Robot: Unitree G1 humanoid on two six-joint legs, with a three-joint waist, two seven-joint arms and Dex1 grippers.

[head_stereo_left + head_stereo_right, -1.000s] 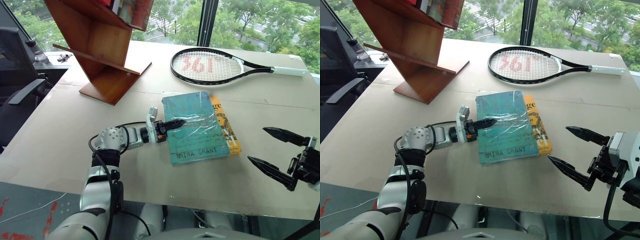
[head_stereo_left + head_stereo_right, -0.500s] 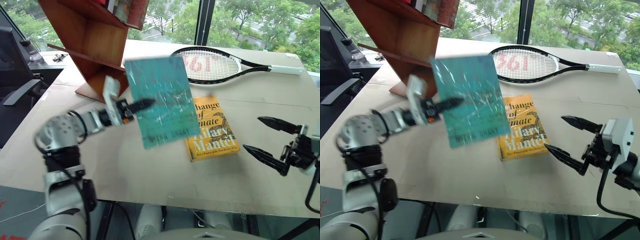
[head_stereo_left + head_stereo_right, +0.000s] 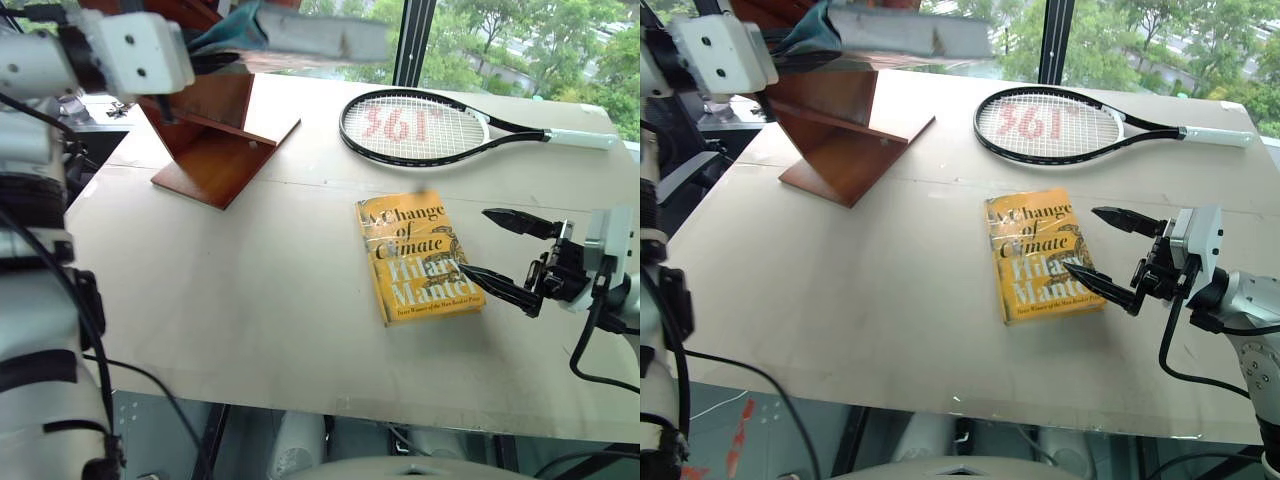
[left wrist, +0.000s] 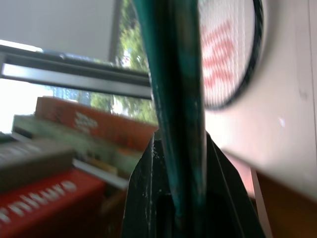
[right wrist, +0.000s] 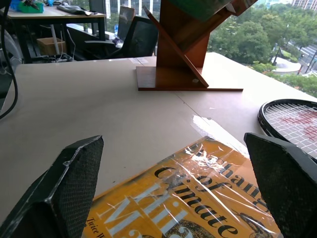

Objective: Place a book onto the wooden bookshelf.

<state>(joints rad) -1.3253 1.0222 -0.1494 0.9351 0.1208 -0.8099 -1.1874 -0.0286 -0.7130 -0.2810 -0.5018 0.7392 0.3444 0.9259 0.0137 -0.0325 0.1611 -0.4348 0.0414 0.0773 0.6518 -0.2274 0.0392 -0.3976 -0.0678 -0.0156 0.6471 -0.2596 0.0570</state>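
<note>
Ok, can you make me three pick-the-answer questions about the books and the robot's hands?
1. Where is the green book?
A. flat on the table
B. up by the bookshelf, in the left gripper
C. on the racket

2. What colour is the book on the table?
A. yellow-orange
B. blue
C. white

3. How is the right gripper?
A. shut on the racket
B. shut on a book
C. open, holding nothing

Answers: 1 B, the left wrist view shows the fingers clamped on its edge. 2 A, the yellow book lies flat. 3 C, its fingers stand apart over that book's edge.
</note>
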